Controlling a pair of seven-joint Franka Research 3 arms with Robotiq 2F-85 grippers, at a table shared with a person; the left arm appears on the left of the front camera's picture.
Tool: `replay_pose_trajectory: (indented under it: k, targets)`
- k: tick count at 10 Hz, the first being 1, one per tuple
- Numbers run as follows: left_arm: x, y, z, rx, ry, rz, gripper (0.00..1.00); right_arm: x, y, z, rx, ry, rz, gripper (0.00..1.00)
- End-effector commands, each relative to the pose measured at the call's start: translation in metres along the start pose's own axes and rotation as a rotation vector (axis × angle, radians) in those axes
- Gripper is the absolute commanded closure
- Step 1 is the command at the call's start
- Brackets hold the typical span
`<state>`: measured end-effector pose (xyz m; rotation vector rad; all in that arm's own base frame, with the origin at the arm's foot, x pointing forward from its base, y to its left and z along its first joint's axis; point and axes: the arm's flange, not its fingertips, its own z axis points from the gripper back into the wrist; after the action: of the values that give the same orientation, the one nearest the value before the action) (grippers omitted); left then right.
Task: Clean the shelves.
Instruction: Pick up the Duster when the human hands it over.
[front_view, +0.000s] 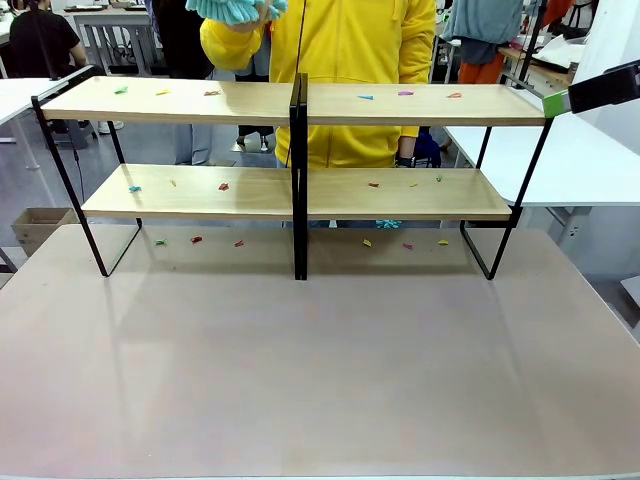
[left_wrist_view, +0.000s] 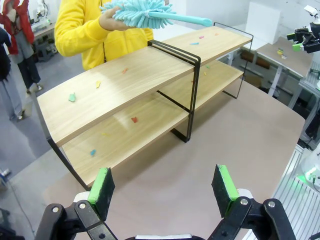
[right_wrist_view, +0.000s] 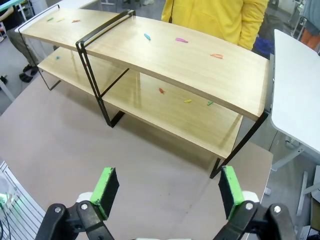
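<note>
The shelves (front_view: 420, 105) stand across the far half of the table: two long light wooden boards on a thin black frame with a central upright. Several small coloured scraps (front_view: 120, 90) lie on both boards. Behind them a person in a yellow hoodie (front_view: 350, 40) holds a fluffy teal duster (left_wrist_view: 145, 12) above the top board. My left gripper (left_wrist_view: 162, 175) hovers open over the table in front of the shelves (left_wrist_view: 140, 75), with nothing between its green pads. My right gripper (right_wrist_view: 167, 175) is open and empty too, in front of the right end of the shelves (right_wrist_view: 200, 65), at about the height of the top board.
More scraps (front_view: 196, 240) lie on the grey-brown tabletop (front_view: 320, 370) under the rack. A white table (front_view: 570, 160) stands close at the right. A cardboard box (front_view: 35, 225) sits on the floor at the left. Other people and tables are farther back.
</note>
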<state>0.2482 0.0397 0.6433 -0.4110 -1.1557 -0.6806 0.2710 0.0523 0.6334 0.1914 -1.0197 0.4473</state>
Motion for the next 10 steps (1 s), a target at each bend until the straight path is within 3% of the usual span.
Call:
replay_pose_trajectory:
  k: [1,4,6,7,8,10]
  targets:
    - [0.000,0.000,-0.001,-0.001,0.002,-0.001,0.00,-0.001,0.000,0.001,0.002,0.002,-0.002,0.00]
    - [0.000,0.000,0.000,0.000,0.000,0.000,0.00,-0.001,0.000,0.001,0.002,0.002,-0.002,0.00]
    - [0.048,0.020,-0.035,-0.372,0.221,0.279,0.00,-0.001,0.000,0.001,0.002,0.002,-0.002,0.00]
    - [0.064,0.031,-0.052,-0.549,0.264,0.367,0.00,-0.001,0.000,0.001,0.002,0.002,-0.002,0.00]
    - [0.087,0.069,-0.094,-0.681,0.346,0.491,0.00,-0.001,0.000,0.001,0.002,0.002,-0.002,0.00]
    - [0.079,0.104,-0.137,-0.816,0.319,0.653,0.00,-0.001,0.000,0.001,0.002,0.002,-0.002,0.00]
